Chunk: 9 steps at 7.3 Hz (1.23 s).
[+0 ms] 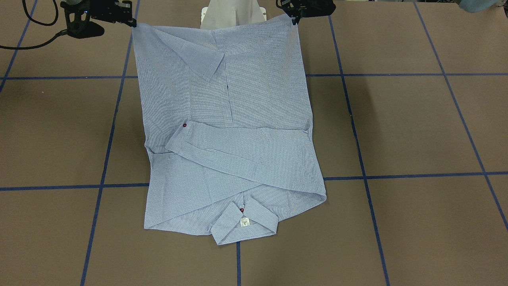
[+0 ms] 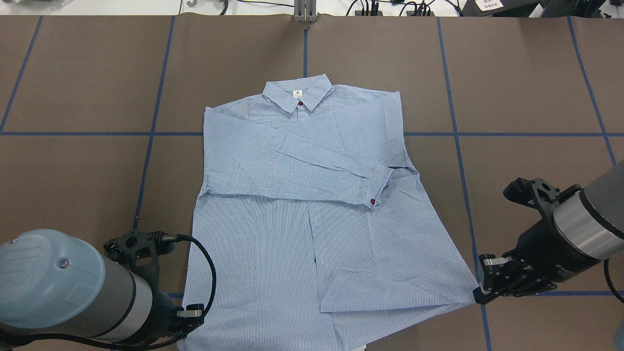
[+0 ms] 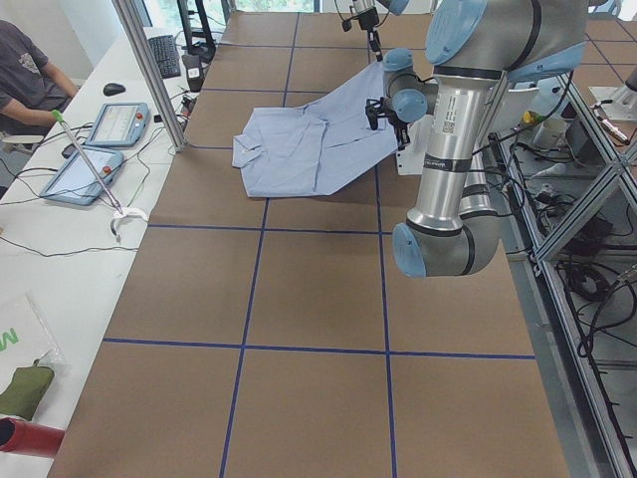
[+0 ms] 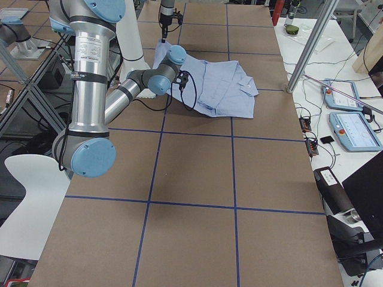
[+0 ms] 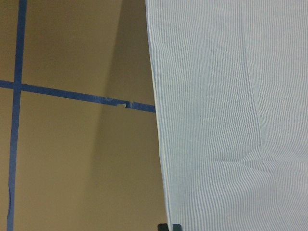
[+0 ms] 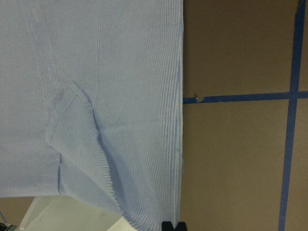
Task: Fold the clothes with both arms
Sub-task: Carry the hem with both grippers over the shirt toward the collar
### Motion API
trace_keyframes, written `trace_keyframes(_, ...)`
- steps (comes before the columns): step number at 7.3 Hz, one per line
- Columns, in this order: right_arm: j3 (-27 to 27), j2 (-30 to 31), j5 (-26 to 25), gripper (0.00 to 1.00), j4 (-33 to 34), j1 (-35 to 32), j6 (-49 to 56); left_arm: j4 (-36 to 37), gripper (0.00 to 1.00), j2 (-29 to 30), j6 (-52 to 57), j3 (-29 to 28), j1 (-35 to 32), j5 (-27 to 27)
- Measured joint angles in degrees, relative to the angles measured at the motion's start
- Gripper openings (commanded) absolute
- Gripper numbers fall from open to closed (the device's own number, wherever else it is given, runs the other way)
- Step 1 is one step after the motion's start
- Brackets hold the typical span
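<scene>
Left gripper [image 2: 191, 312] is clenched on the near-left hem corner of the shirt [image 2: 273, 243], which lies mid-table [image 2: 73, 170], collar far. Right gripper [image 2: 480, 291] grasps the near-right corner. Unequal lift could slip a corner or dislodge the folded sleeve [image 2: 302, 165].

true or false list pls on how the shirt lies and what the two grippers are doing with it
1. The shirt lies with its collar at the end farthest from both grippers. True.
2. One sleeve is folded across the chest, with a red button on its cuff. True.
3. The left gripper holds the collar. False: it is shut on a hem corner.
4. The right gripper hangs open, clear of the cloth. False: it pinches the other hem corner.
5. The hem is already folded up to the collar. False: they are at opposite ends.
</scene>
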State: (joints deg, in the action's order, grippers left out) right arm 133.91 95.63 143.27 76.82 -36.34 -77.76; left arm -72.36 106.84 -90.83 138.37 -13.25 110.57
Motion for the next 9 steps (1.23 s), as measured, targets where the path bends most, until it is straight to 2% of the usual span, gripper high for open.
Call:
trace_keyframes(2, -1.8, -2.5, -0.2, 0.0, 0.0, -4.3, 0.5, 0.4, 0.0, 0.4, 0.5, -0.8, -2.5, -0.1)
trace_keyframes(4, -7.8, -9.2, -0.4, 0.0, 0.0, -9.6, 0.7, 0.3, 0.0, 3.6, 3.7, -3.3, -8.6, -0.1)
trace_keyframes(6, -15.8, -15.9, -1.6, 0.0, 0.0, -12.6, 1.0, -0.9, 0.0, 6.0, 10.6, -9.4, -16.2, 0.1)
trace_keyframes(9, -26.6, -23.9, -5.4, 0.0, -0.1, -14.6, 2.9, -9.0, 0.0, 7.2, 17.6, -21.1, -25.0, 0.1)
